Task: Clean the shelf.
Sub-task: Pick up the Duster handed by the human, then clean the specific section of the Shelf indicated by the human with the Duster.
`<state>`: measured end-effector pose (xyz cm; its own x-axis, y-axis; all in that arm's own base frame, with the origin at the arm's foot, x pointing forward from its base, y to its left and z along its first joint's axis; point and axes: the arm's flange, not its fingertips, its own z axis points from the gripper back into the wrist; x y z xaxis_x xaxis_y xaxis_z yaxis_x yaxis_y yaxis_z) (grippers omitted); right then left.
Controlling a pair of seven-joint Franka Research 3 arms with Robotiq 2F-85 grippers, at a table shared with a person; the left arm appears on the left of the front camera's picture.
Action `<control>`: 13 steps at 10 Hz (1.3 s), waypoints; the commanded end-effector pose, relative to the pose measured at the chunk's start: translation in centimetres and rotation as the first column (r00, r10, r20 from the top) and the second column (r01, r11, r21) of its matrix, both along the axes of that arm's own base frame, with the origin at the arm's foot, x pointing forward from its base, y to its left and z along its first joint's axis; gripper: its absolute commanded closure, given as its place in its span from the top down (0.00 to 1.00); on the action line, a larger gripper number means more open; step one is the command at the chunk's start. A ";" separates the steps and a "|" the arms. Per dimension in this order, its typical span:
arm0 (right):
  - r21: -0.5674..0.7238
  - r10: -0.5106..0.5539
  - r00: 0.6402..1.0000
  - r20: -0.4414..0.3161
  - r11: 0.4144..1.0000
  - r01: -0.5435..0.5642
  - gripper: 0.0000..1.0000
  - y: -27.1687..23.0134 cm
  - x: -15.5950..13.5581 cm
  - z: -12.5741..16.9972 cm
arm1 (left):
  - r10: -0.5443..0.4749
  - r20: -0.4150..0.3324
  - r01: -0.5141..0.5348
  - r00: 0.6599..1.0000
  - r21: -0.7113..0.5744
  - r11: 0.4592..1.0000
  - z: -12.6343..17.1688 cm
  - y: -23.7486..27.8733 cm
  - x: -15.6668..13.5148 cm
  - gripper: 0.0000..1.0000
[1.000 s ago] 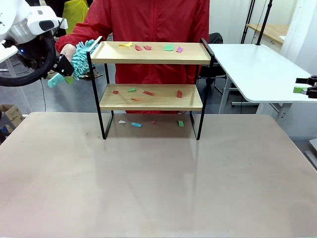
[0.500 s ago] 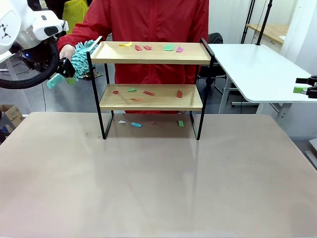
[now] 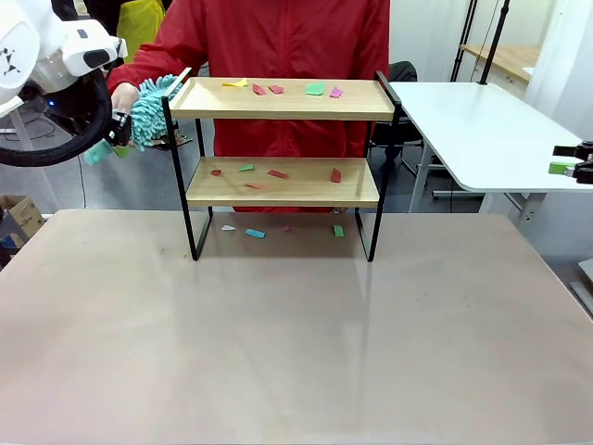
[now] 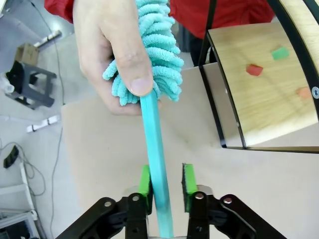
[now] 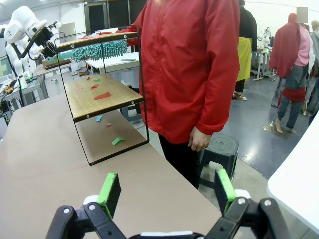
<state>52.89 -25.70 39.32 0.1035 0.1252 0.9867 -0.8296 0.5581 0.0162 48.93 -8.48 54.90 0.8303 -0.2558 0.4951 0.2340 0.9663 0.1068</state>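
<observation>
Left gripper [image 4: 167,173] straddles duster handle [image 4: 155,144]; person's hand [image 4: 107,45] clasps its fluffy head.

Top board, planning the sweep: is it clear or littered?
Littered: several coloured scraps lie spread along the top board.

The straight teal plastic handle [image 4: 158,149] of the fluffy teal microfibre duster [image 4: 159,45] runs off the bottom edge of the left wrist view, between the green pads of the left gripper [image 4: 167,181]. They don't clamp it yet. The person's hand [image 4: 107,50] is cut off at the top there and covers part of the duster's head. From the front, a black cable loop [image 3: 46,158] half hides that gripper, and the picture's right edge clips the right gripper [image 3: 576,169]. The coloured scraps [image 3: 278,173] on the two-tier wooden shelf with its thin black metal frame [image 3: 278,110] are too small to tell their material.
</observation>
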 end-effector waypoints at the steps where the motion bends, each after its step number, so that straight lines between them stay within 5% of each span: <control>1: -0.009 -0.011 1.000 -0.011 1.000 0.011 1.00 0.4 0.1 0.7 | 0.051 0.014 -0.051 0.999 0.010 0.999 0.3 -0.1 -0.6 0.00; 7: -0.009 -0.011 1.000 -0.011 1.000 0.011 1.00 0.4 0.1 0.7 | 0.143 0.014 -0.143 0.990 -0.013 0.990 0.1 0.0 -0.4 0.00; 8: -0.009 -0.011 1.000 -0.011 1.000 0.011 1.00 0.4 0.1 0.7 | 0.068 -0.002 -0.069 0.998 -0.002 0.998 0.2 0.3 -0.2 0.00; 13: -0.009 -0.011 1.000 -0.011 1.000 0.011 1.00 0.4 0.1 0.7 | 0.068 -0.002 -0.069 0.998 -0.002 0.998 0.2 0.3 -0.2 0.00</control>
<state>52.89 -25.70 39.31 0.1036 0.1251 0.9867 -0.8296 0.5581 0.0163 48.75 -8.37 54.86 0.8522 -0.1830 0.4902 0.1563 0.9831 0.0954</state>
